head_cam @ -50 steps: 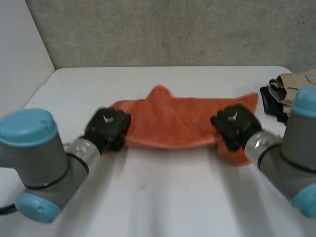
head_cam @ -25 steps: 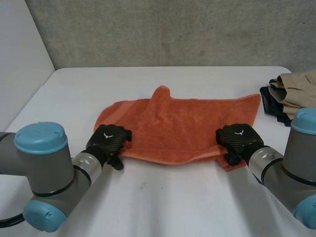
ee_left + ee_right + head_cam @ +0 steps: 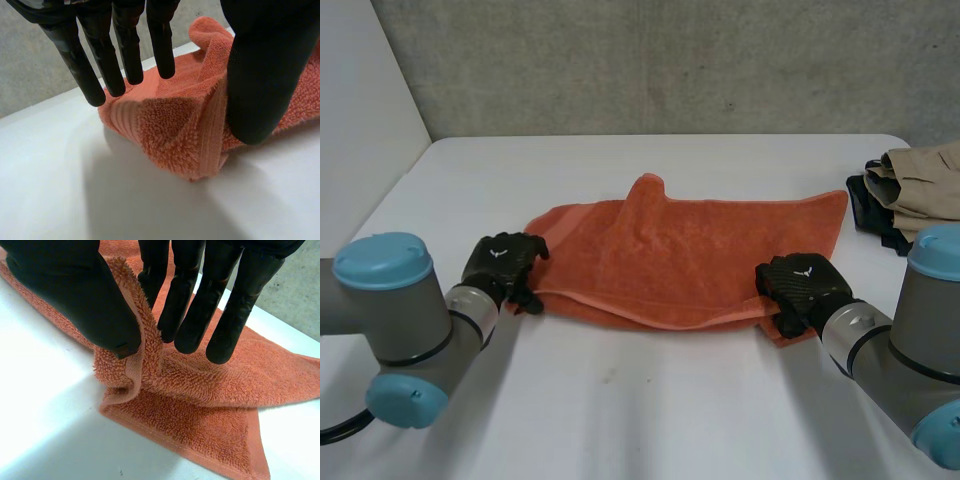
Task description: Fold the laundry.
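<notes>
1. one orange towel [image 3: 700,255] lies folded on the table [image 3: 620,400].
2. left hand [image 3: 500,262] at its left end, fingers straight, holding nothing.
3. right hand [image 3: 800,285] pinches its near right corner.
4. one clothes pile [image 3: 910,190] at the table's right edge.

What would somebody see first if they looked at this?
A bright orange towel lies across the white table. The left hand sits at its left end, and the right hand pinches it near the right corner. A pile of clothes sits at the table's right edge.
</notes>
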